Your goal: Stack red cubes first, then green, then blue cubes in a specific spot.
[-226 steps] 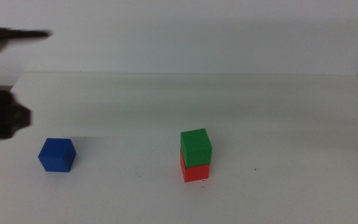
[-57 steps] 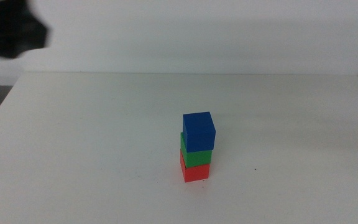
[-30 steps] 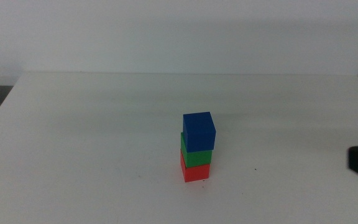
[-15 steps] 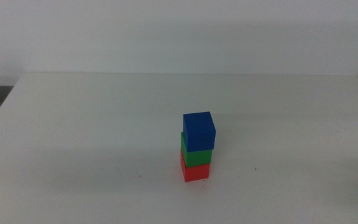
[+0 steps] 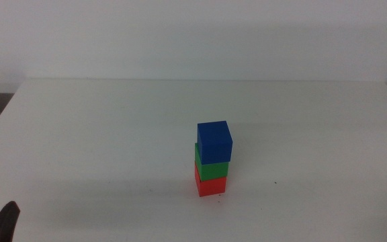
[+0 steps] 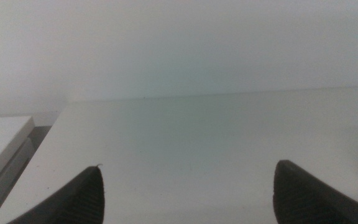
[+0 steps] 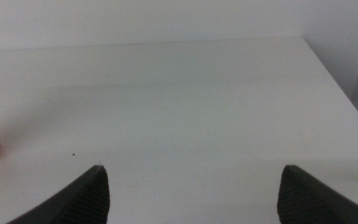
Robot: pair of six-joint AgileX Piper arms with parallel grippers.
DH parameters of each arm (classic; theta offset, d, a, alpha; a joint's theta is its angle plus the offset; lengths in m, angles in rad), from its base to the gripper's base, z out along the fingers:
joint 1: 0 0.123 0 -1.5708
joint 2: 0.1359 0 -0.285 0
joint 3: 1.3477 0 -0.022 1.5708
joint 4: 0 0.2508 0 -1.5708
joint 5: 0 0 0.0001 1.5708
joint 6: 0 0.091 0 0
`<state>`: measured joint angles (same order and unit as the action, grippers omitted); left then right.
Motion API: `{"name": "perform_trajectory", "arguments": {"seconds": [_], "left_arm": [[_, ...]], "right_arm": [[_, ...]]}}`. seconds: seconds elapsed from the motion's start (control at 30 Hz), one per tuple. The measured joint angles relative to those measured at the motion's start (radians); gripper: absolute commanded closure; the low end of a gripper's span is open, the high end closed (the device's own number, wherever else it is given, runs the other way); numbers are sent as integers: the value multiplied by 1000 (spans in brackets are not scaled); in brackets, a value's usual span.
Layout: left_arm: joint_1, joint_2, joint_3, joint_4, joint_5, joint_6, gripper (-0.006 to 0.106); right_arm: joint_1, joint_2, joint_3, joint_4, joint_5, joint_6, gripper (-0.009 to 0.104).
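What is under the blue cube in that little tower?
The blue cube sits on a green cube, which rests on a red cube on the table. The spot beneath the red one is covered.

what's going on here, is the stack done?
Looks done. The red cube sits on the white table, the green cube on it and the blue cube on top. Nothing is held: the left gripper is open at the table's near left corner, the right gripper open, out of the middle view.
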<state>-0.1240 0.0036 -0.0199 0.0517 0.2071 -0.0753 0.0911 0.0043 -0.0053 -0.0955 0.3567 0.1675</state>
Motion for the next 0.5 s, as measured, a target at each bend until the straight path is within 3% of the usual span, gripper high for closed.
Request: {"name": "perform_trajectory", "arguments": {"seconds": [0.5], "left_arm": [[3, 0, 20, -30, -89, 0, 9]], "right_arm": [[0, 0, 2, -5, -8, 0, 4]]}}
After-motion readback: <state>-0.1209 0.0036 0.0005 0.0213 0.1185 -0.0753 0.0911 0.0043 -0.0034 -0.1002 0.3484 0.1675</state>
